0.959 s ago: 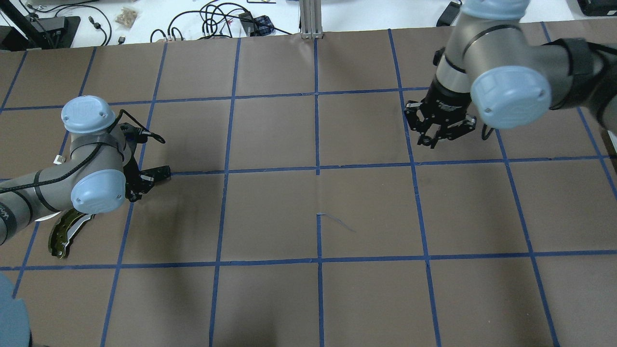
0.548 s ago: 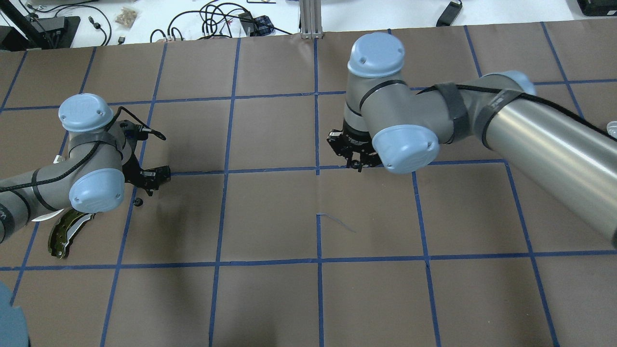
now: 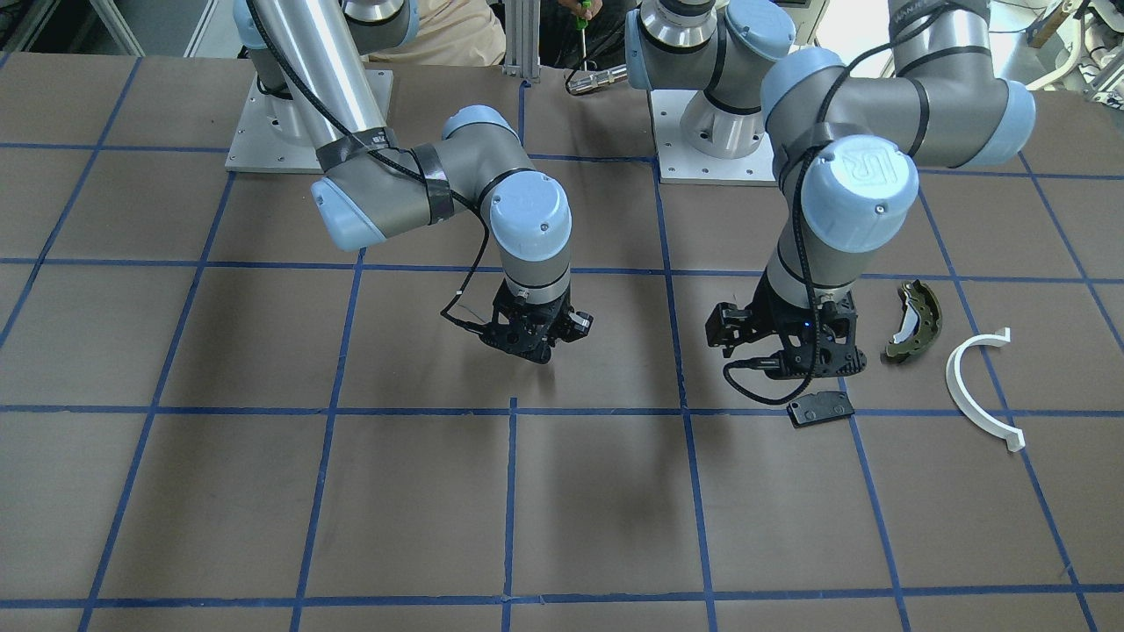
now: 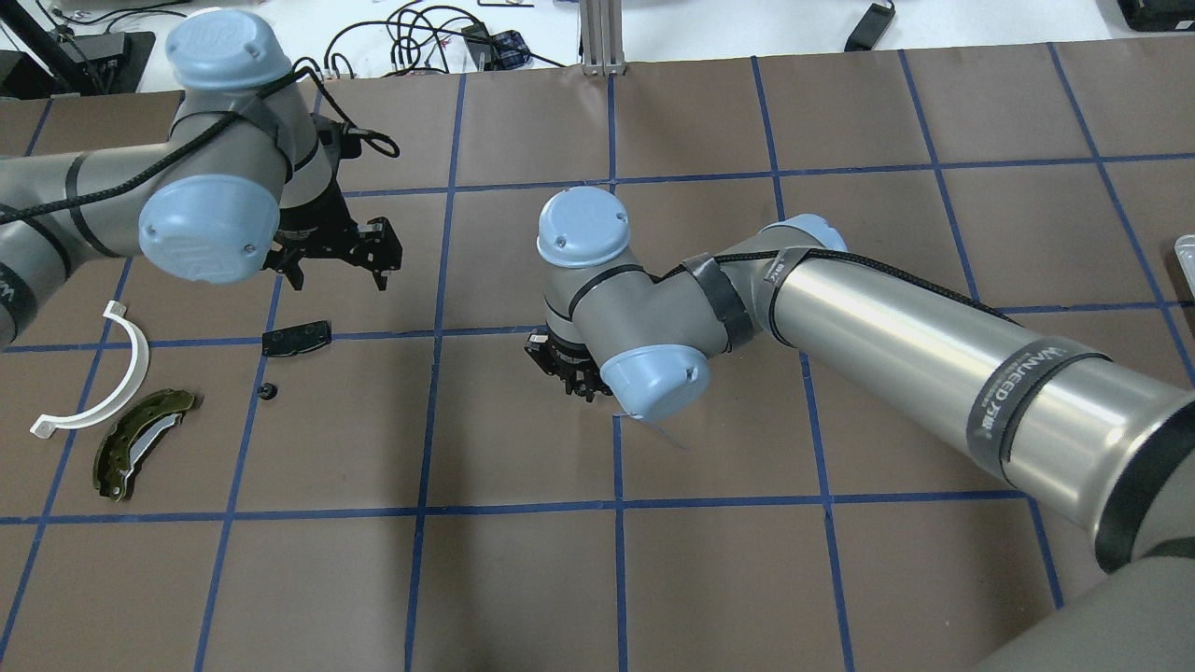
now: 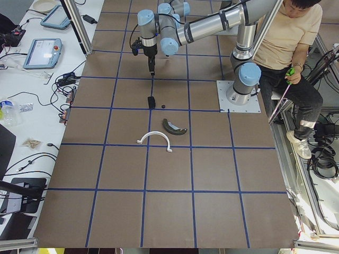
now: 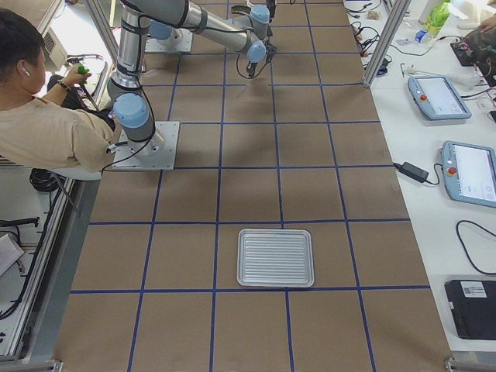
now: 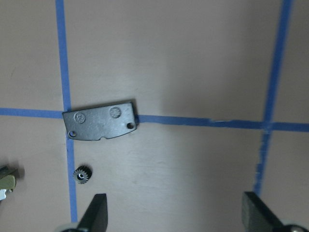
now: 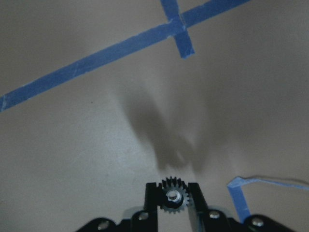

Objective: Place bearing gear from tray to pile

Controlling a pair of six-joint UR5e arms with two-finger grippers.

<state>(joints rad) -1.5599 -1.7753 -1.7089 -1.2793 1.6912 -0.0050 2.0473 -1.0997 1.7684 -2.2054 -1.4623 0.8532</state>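
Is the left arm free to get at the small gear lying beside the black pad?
Probably yes: the left pincer hangs open overhead nearby, and the gear lies bare, apart from the black pad.

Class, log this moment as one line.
right gripper: shut on bearing gear | left gripper: open, raised near black pad | loose gear: beside pad

The right arm is stretching out long toward the middle, its wrist pointing straight down, and the right gripper [image 8: 173, 187] is pinching a bearing gear [image 8: 172, 197] between its fingertips. The left arm is bending at the elbow, and the left gripper [image 7: 176, 208] is facing down with its fingers spread wide.
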